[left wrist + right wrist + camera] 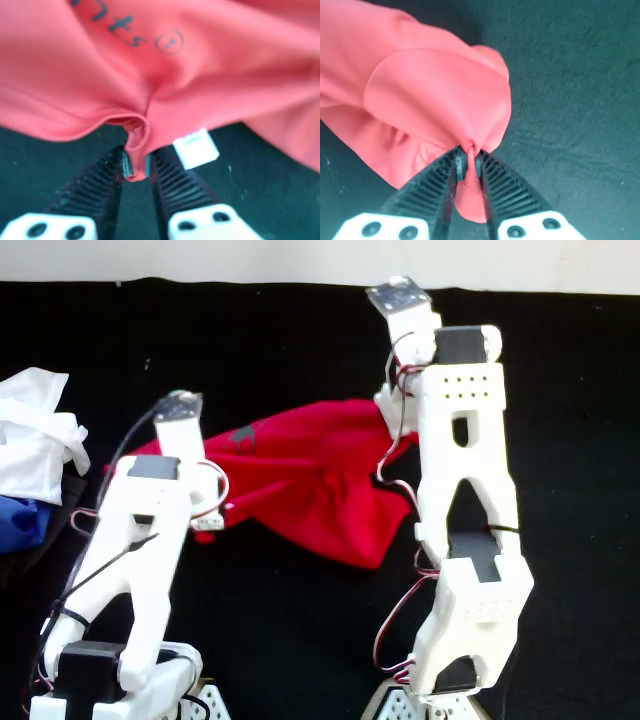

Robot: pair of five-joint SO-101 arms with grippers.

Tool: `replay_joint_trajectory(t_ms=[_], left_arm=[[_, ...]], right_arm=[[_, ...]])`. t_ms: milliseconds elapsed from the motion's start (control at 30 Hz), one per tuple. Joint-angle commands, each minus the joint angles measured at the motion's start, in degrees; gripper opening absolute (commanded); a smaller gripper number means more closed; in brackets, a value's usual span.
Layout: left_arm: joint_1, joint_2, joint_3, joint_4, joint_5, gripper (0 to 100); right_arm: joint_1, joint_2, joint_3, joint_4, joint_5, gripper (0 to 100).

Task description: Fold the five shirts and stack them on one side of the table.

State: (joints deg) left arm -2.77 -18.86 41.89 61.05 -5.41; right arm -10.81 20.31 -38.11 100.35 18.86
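Left gripper [136, 167] fingers are slightly open around, and right gripper [468, 165] fingers [500, 190] are pinching, the limp, light red fabric shirt [300, 470] by bunched edges; probably slippery.

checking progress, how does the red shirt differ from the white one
The red shirt lies spread mid-table, pinched by the right claw; the white shirt sits bunched at the side, untouched. The red shirt lies alone; the white shirt adjoins blue cloth. Neither is folded.
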Motion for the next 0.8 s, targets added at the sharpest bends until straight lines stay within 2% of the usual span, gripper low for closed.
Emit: replay_joint_trajectory(t_ms=[0,133,200,300,433,500,600,767], left_arm=[[0.2,-1.5,-1.2,5.1,0.6,21],[-3.3,-1.5,-7.9,13.9,0.6,23],[-4.9,-1.1,-11.6,15.6,0.6,22],[-4.8,-0.9,-12.0,12.0,0.6,22],[-0.7,-0.9,-4.5,7.4,0.4,22],[-0.5,-0.9,-0.1,6.6,-2.5,22],[-3.6,-1.4,5.9,4.7,-8.3,22],[-8.0,-1.0,11.3,0.4,-8.9,22]], right_arm=[[1.1,-3.5,0.7,-1.7,0.6,0.5],[1.1,-3.5,0.7,-1.7,0.5,0.5],[1.2,-3.5,0.7,-1.7,0.5,0.5],[1.1,-3.5,0.7,-1.7,0.5,0.5],[1.0,-3.5,0.7,-1.8,0.6,0.5],[1.0,-3.5,0.7,-1.9,0.9,0.5],[1.0,-3.5,0.6,-1.7,0.9,0.5],[1.0,-3.5,0.5,-1.6,0.9,0.5]])
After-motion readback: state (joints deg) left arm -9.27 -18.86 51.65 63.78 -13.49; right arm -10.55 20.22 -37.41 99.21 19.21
